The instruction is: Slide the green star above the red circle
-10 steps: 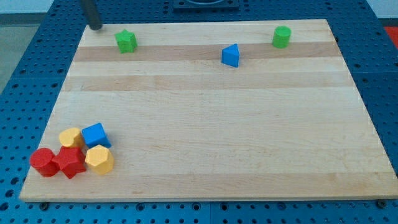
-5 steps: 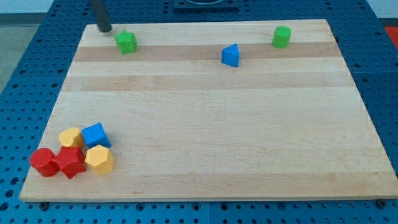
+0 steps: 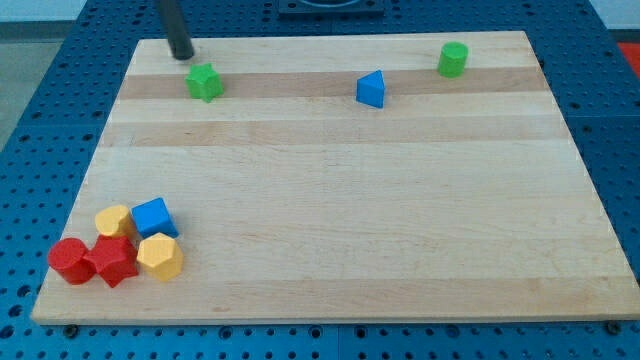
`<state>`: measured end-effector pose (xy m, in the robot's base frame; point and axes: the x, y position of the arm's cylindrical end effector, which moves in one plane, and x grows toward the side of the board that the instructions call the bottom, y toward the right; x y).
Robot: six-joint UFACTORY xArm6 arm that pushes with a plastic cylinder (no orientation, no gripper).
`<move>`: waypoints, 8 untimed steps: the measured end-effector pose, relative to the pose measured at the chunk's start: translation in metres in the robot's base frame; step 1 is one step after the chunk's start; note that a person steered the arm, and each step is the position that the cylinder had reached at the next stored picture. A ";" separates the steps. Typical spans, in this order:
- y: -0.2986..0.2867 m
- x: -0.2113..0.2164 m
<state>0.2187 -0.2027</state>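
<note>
Blue pegboard frames the pale wooden table (image 3: 330, 180) on every side. We have no fingers on this rig, so there is nothing to call wide or narrow; we work with a bare rod, and our tip (image 3: 182, 55) sits near the table's top left corner, just above and slightly left of the green star (image 3: 204, 82), close to it though we cannot tell whether it touches.

The red circle (image 3: 68, 260) lies far down at the view's bottom left, pressed into a cluster with a red star-like block (image 3: 112, 261), two yellow blocks (image 3: 114, 220) (image 3: 159, 256) and a blue cube (image 3: 154, 217). A blue triangle (image 3: 371, 89) and a green cylinder (image 3: 453, 59) stand well apart along the top.

We judge this as the opening of the push: tip behind the star, most of the travel still ahead. Next we need a long downward slide, angled left (gently, lest the star slip off the tip), stopping short of the yellow block above the circle.
</note>
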 end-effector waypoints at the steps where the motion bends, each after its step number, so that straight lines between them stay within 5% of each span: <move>1: 0.040 0.027; 3: -0.011 0.110; 4: 0.010 0.093; 6: -0.025 0.159; 8: -0.006 0.149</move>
<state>0.3673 -0.2083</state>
